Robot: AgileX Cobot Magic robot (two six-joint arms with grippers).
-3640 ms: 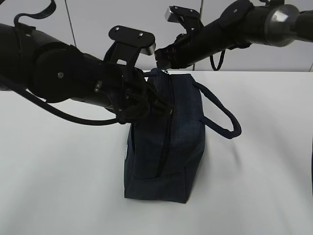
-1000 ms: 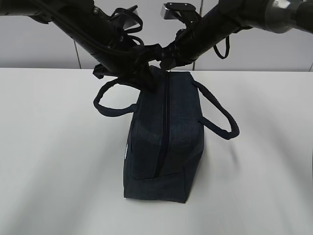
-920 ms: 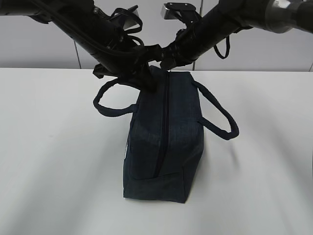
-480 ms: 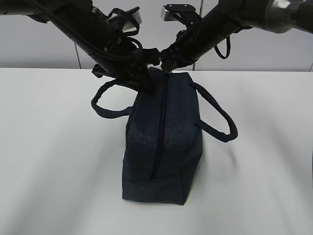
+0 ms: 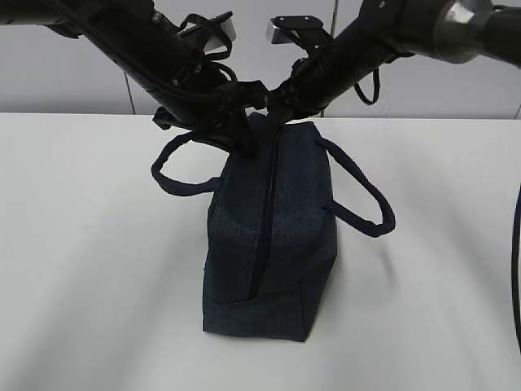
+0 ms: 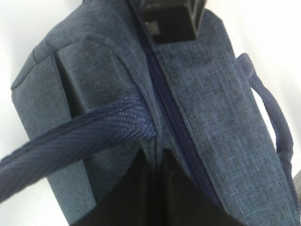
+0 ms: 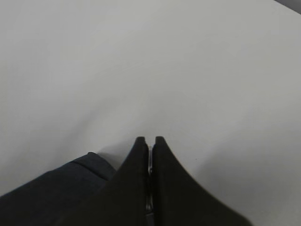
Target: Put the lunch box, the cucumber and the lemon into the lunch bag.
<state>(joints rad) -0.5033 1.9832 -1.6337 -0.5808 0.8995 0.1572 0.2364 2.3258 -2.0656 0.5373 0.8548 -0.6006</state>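
The navy lunch bag [image 5: 273,236] stands on the white table, its top zipper [image 5: 264,220] shut along the length I see. My left gripper [image 5: 244,138] is shut on a fold of bag fabric beside the zipper at the far end; the left wrist view shows its jaws [image 6: 157,153] pinching the fabric of the bag [image 6: 211,94] under a loop handle [image 6: 80,141]. My right gripper [image 5: 273,110] is at the bag's far top edge, jaws [image 7: 149,141] shut on the thin metal zipper pull [image 7: 149,160]. The lunch box, cucumber and lemon are out of view.
The bag's two loop handles hang out to the left [image 5: 175,183] and right [image 5: 366,204]. White table [image 5: 89,285] lies all around the bag. A grey panelled wall [image 5: 65,81] stands behind. The right gripper's body [image 6: 169,19] shows at the top of the left wrist view.
The left arm moved about level across the bag to its far top corner. Over the last second the bag turned and shifted slightly left; the right arm moved slightly.
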